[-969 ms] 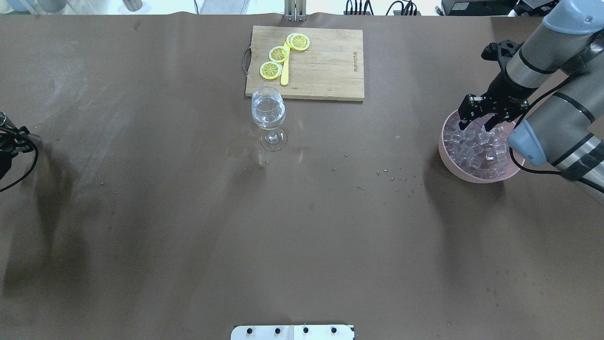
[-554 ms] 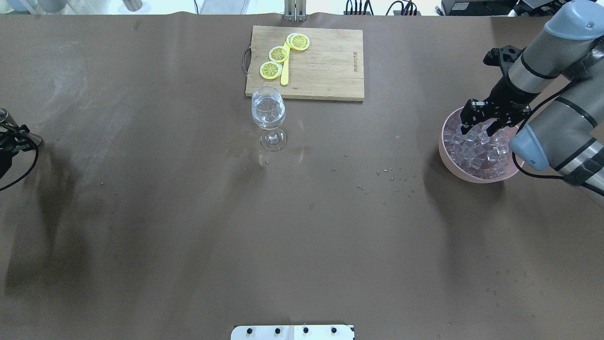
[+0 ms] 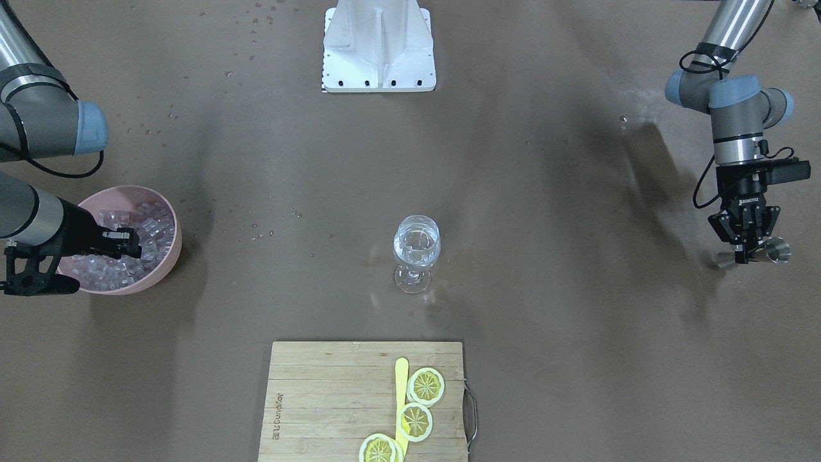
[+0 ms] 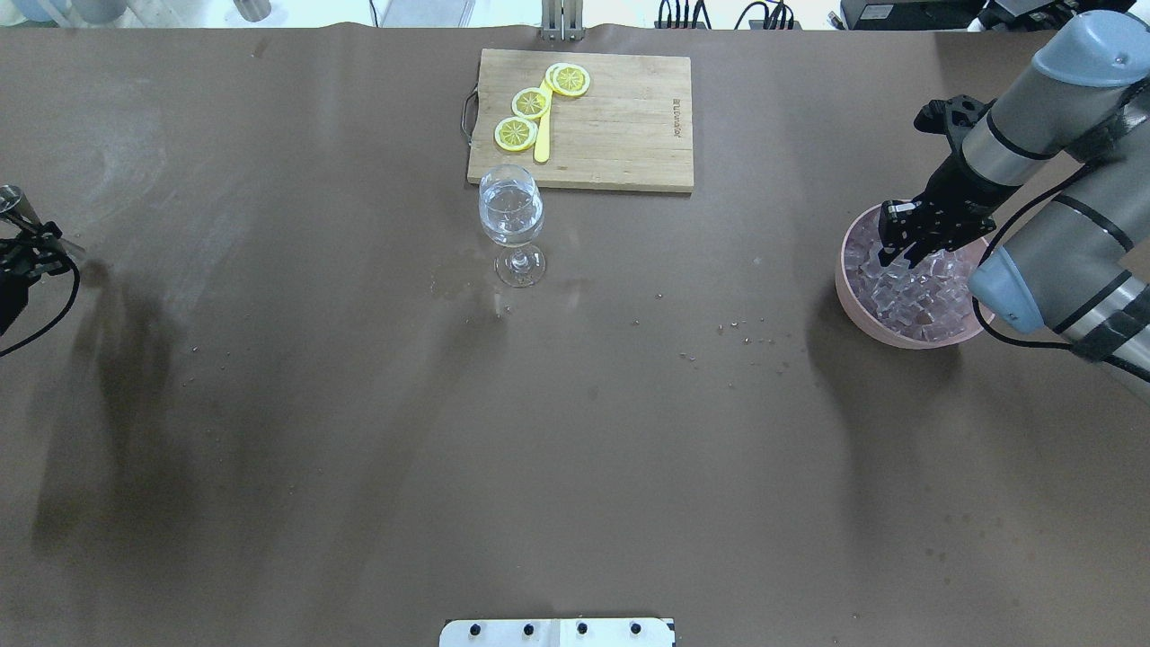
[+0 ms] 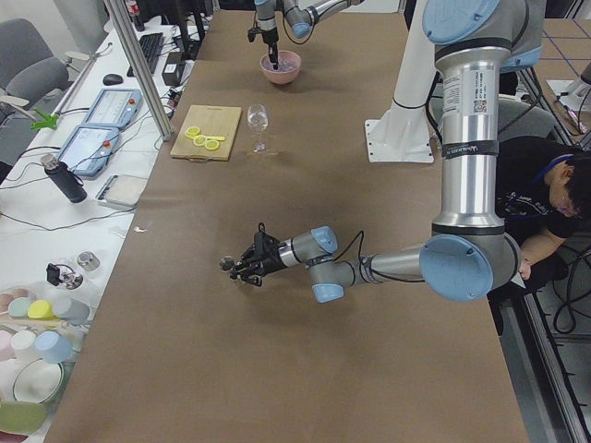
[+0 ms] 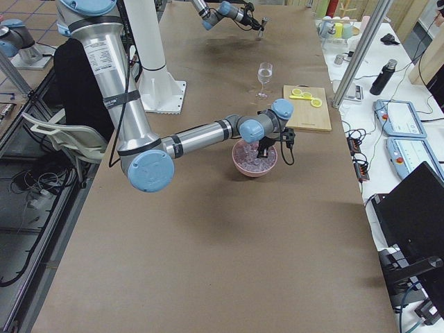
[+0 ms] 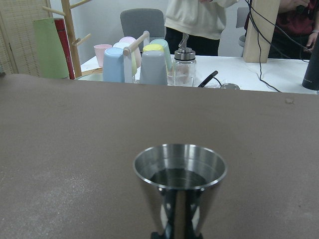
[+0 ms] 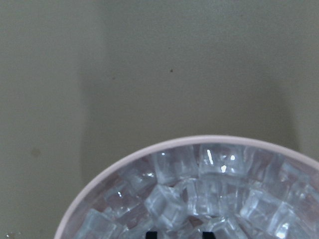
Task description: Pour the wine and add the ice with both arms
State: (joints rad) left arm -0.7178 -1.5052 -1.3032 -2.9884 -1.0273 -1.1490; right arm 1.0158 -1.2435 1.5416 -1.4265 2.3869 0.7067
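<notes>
Your heap of small, clear, glossy ice cubes [image 4: 907, 292] lies directly under and around the jaws of the silver-grey right arm [image 4: 1015, 135]. The cubes fill a round pale-pink bowl [image 4: 842, 289]. Those jaws point down into the bowl, with their black tips sunk among the topmost cubes. In the right wrist view you see only the two tips, with a gap between them and ice lying in and ahead of that gap. You cannot tell whether they are clamped on a cube or resting apart in the pile.

The left arm [image 3: 737, 122] is well apart from those jaws, at the opposite end of the brown tabletop [image 4: 359, 449]. Its jaws are clenched on a small polished steel measuring cup [image 7: 179, 172]. They grip its narrow middle, and its wide mouth stands clear beyond the tips.

Between the two sets of jaws, a clear stemmed wine glass [image 4: 511, 216] stands upright with clear contents in its bowl. Just past the glass, farther from the robot than either set of jaws, lies a rectangular wooden cutting board [image 4: 620, 126]. It carries three yellow lemon slices [image 4: 530, 102] and a slim yellow stick [image 4: 542, 144].
</notes>
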